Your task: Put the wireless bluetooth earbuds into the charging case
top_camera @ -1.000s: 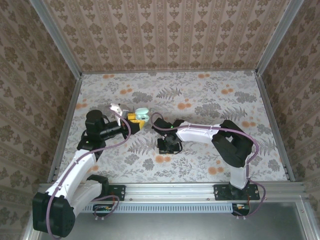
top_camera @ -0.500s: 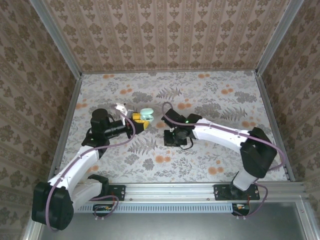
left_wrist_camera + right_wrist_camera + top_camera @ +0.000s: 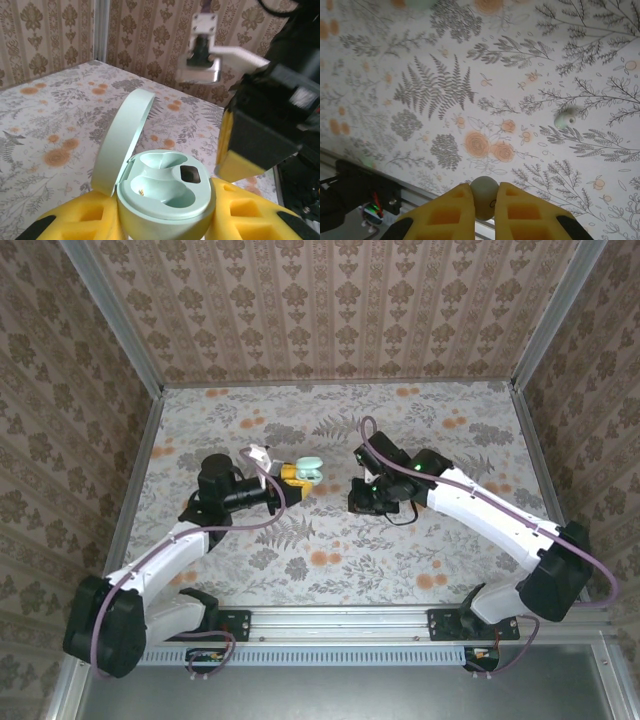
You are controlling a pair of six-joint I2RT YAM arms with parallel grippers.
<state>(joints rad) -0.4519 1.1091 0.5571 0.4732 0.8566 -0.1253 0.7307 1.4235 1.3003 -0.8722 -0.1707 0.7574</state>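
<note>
Top view, near edge first: I see both arm bases on the rail [image 3: 340, 621]; left arm reaches up to mid-table, right arm stretches in from the right; left gripper [image 3: 297, 474] and right gripper [image 3: 360, 500] face each other near the centre, apart, bare table between them; left gripper is clamped on the charging case [image 3: 311, 468], mint green, lid open; left wrist view: yellow fingers [image 3: 90, 217] press both sides of the case body, lid [image 3: 122, 142] stands tilted up on the left, two wells visible inside, small dark patch beside them; the right gripper's yellow pad and black body sit just beyond the case on the right; right wrist view: fingers [image 3: 455, 205] are closed on the held earbud [image 3: 484, 190], pale round end poking up between the pads; floral table [image 3: 445, 90] well below it; loose earbud [image 3: 565, 119] lies on the table further out, right of centre, slightly blurred; can't tell which way it faces.
</note>
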